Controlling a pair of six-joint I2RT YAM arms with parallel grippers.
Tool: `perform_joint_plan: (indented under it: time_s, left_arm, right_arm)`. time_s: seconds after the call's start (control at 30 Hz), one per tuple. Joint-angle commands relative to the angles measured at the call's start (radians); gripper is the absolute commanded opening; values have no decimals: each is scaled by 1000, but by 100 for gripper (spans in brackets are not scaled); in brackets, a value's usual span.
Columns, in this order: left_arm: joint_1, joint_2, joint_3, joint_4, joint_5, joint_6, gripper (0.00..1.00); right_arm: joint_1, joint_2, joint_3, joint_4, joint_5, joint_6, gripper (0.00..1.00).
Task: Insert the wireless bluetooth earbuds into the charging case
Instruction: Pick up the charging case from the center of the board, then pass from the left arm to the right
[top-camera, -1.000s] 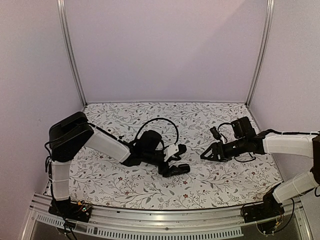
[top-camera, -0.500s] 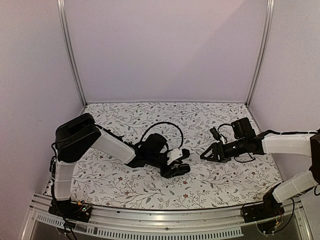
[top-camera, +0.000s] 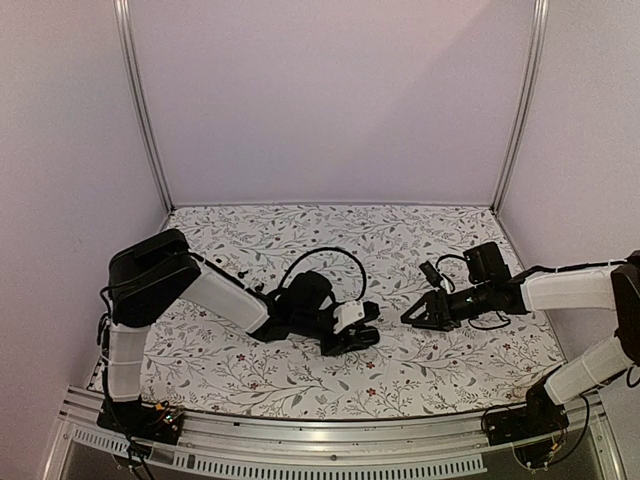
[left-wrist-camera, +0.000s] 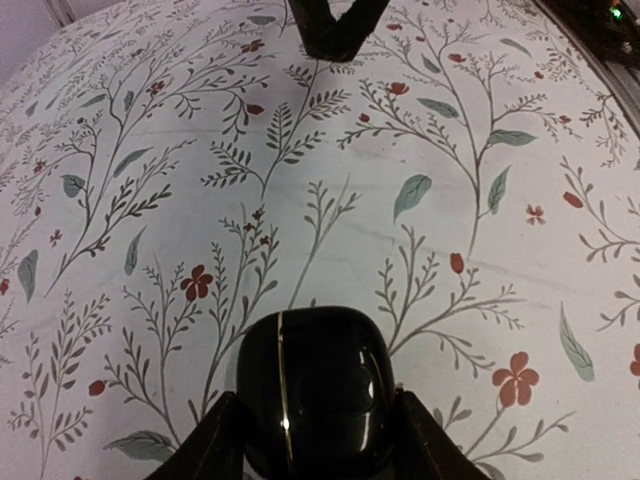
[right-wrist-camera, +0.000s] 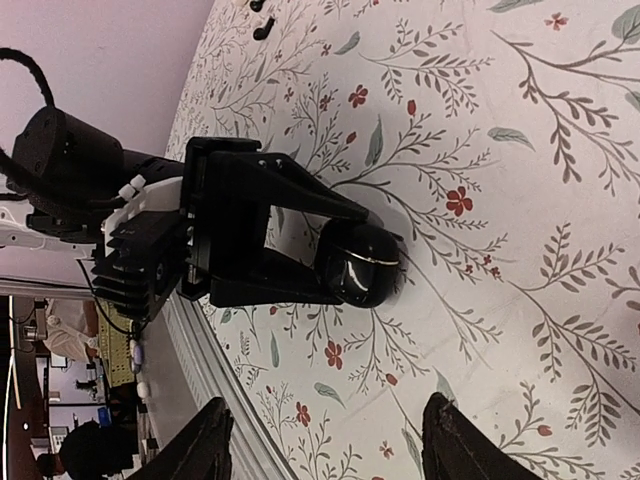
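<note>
Lilac walls (top-camera: 330, 100) enclosed a table covered with a floral cloth (top-camera: 450, 240). The left gripper (top-camera: 362, 332) was lowered to the cloth near the middle of the table. Its fingers (left-wrist-camera: 222, 440) pressed against both flanks of the charging case (left-wrist-camera: 315, 390), which rested on the cloth with its lid seam closed. The right gripper (top-camera: 415, 315) was positioned well apart to the right, pointing toward the case, with its jaws partly spread and nothing between them. In the right wrist view, two tiny black pieces, the wireless bluetooth earbuds (right-wrist-camera: 263, 30), lay on the cloth far beyond the left gripper.
</note>
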Motion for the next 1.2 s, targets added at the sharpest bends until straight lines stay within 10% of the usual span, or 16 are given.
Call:
perform_joint_plan:
  time_s: [0.0, 1.17]
  left_arm:
    - [-16, -109, -104, 119, -48, 17, 40]
    - [-166, -301, -190, 294, -199, 96, 35]
  right_arm:
    - [-6, 28, -17, 96, -83, 10, 61]
    - [155, 79, -37, 435, -222, 192, 46]
